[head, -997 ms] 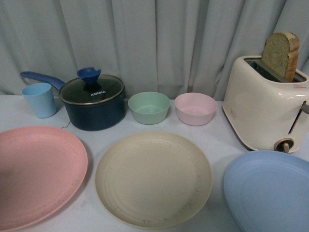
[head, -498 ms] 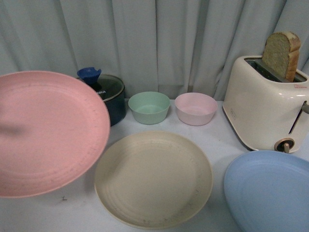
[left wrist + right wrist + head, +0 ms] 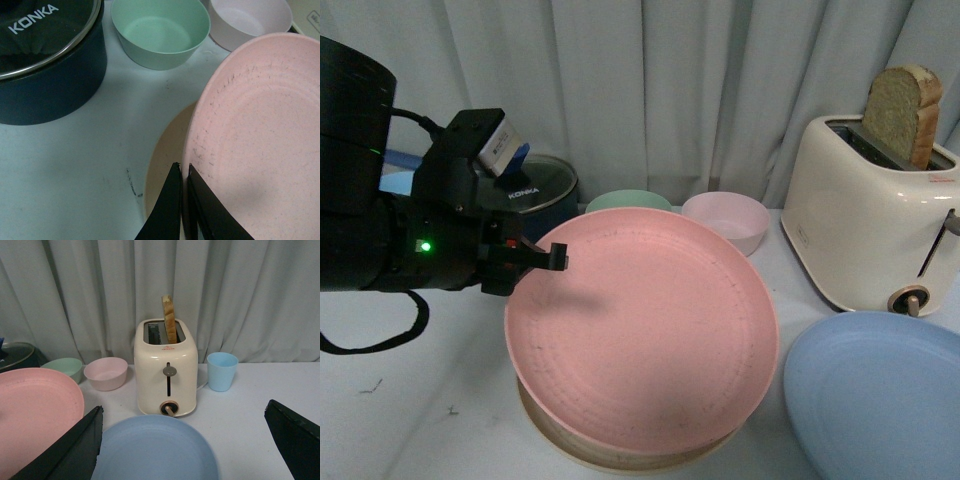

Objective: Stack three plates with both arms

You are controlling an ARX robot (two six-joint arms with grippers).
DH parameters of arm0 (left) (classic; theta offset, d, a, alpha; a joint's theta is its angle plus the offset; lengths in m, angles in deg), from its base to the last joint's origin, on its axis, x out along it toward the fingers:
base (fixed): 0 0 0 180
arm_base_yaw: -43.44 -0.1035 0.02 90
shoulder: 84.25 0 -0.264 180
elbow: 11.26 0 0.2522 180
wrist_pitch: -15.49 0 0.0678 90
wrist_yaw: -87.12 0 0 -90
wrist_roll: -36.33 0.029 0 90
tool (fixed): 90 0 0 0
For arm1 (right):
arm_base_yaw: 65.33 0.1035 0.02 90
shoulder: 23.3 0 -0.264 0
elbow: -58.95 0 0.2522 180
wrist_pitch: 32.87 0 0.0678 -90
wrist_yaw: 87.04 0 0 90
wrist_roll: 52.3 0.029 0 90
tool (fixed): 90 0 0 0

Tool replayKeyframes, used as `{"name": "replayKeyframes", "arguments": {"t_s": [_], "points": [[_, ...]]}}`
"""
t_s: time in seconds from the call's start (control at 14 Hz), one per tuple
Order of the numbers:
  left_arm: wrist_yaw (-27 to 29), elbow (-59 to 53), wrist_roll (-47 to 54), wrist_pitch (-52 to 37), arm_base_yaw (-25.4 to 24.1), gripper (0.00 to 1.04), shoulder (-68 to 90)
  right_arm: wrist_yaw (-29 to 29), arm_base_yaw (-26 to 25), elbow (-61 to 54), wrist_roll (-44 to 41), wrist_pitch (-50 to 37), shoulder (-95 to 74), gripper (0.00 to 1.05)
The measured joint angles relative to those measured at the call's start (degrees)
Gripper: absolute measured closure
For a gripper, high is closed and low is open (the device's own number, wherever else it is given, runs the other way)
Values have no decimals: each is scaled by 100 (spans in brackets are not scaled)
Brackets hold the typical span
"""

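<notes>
One plate is mid-stack: your left tool (image 3: 183, 169) pinches the pink plate (image 3: 650, 330), the cream plate (image 3: 160, 170) just beneath it, so lower and release; your right tool (image 3: 183, 407) is spread.

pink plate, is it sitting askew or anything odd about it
Yes: the pink plate is tilted over the cream plate, not seated flat, its rim pinched by the left gripper. Nothing looks spilled or broken.

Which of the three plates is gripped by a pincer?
The pink plate: the left pincer clamps its rim. The cream plate under it and the blue plate lie ungripped.
</notes>
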Motion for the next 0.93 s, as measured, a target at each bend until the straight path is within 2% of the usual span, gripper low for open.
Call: {"name": "replayKeyframes", "arguments": {"t_s": [0.36, 0.93], "points": [[120, 136, -238, -109, -201, 103, 448, 0, 0, 0, 0, 0, 0, 6], [79, -31, -409, -208, -151, 101, 702, 2, 0, 0, 0, 0, 0, 6]]}}
